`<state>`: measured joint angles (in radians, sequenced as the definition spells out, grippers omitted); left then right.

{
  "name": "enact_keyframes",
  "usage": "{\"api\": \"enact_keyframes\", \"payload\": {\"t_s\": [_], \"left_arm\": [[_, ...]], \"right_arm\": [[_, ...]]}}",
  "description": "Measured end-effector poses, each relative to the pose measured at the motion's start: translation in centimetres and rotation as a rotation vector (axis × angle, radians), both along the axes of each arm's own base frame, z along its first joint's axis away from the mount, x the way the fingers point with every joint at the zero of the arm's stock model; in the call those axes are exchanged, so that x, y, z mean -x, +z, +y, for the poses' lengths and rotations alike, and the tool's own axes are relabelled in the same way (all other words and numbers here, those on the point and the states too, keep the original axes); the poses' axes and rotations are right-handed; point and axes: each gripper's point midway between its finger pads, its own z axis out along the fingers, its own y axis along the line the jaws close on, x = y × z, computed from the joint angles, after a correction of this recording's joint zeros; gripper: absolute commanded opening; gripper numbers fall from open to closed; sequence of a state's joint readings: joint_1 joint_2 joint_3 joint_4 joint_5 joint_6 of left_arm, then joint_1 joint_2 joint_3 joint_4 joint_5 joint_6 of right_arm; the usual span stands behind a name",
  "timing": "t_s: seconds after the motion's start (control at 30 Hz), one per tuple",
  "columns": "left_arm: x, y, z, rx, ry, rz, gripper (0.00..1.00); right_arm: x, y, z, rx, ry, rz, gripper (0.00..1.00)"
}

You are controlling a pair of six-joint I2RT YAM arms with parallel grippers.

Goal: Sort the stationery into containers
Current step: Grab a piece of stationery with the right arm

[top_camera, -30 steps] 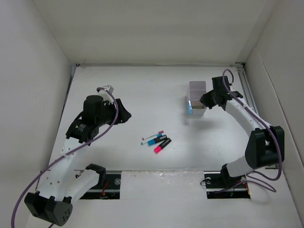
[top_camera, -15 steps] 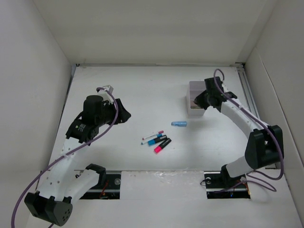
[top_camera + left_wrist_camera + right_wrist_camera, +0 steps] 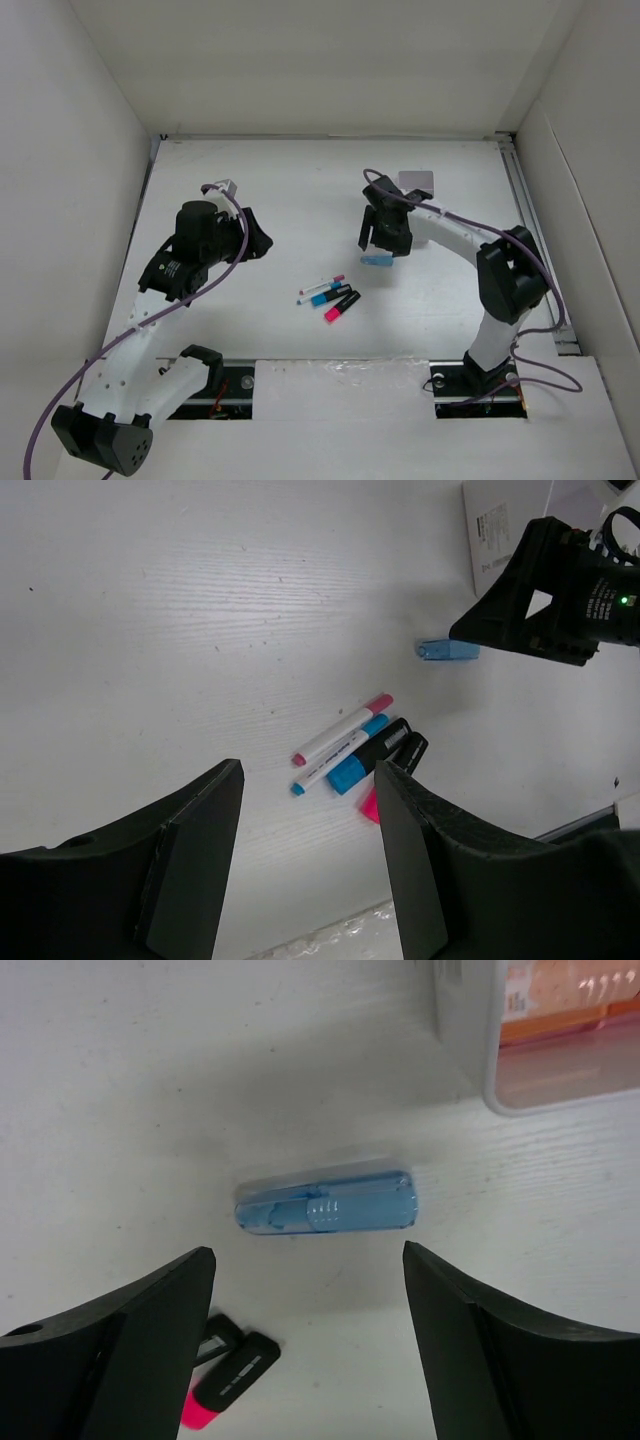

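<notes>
So the left gripper (image 3: 308, 772) is hanging over the table (image 3: 150, 600), jaws apart, nothing between them. Just past its tips there's a little bunch lying side by side, all slanted the same way. It's two thin white pens (image 3: 342, 730), one pink-capped and one blue-tipped, then two black markers (image 3: 395, 742), one with a blue end and one pink, toward the table's near edge. Further out a blue stubby piece (image 3: 448, 650) lies flat, well apart from the bunch. The right gripper (image 3: 480, 625) sits right over it, can't tell if it's touching. White container (image 3: 500, 530) is just behind that.
</notes>
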<state>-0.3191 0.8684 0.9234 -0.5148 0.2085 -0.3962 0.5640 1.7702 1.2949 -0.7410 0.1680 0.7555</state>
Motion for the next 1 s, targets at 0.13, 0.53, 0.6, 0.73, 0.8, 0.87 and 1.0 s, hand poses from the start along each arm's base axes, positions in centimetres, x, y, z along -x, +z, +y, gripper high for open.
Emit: {"api": "enact_keyframes", "payload": {"t_s": [0.13, 0.53, 0.6, 0.73, 0.8, 0.87, 1.0], "left_arm": [[-0.1, 0.0, 0.1, -0.008, 0.003, -0.003, 0.52], [0.0, -0.2, 0.3, -0.021, 0.003, 0.0, 0.52], [0.1, -0.2, 0.4, -0.024, 0.006, 0.003, 0.52], [0.1, -0.4, 0.5, -0.032, 0.008, 0.008, 0.52], [0.2, -0.4, 0.6, -0.037, 0.009, 0.009, 0.52], [0.2, -0.3, 0.6, -0.038, 0.01, 0.007, 0.52], [0.1, 0.0, 0.7, -0.039, 0.011, 0.004, 0.52]], "right_arm": [[-1.2, 0.5, -0.2, 0.096, 0.079, -0.021, 0.83], [-1.0, -1.0, 0.9, 0.267, 0.371, 0.024, 0.88], [-1.2, -1.3, 0.8, 0.283, 0.387, 0.032, 0.88], [-1.5, -2.1, 0.5, 0.304, 0.405, 0.053, 0.89], [-1.5, -2.5, 0.5, 0.309, 0.418, 0.067, 0.89], [-1.5, -3.1, 0.4, 0.308, 0.431, 0.086, 0.89], [-1.8, -3.8, 0.5, 0.287, 0.444, 0.118, 0.89]]}}
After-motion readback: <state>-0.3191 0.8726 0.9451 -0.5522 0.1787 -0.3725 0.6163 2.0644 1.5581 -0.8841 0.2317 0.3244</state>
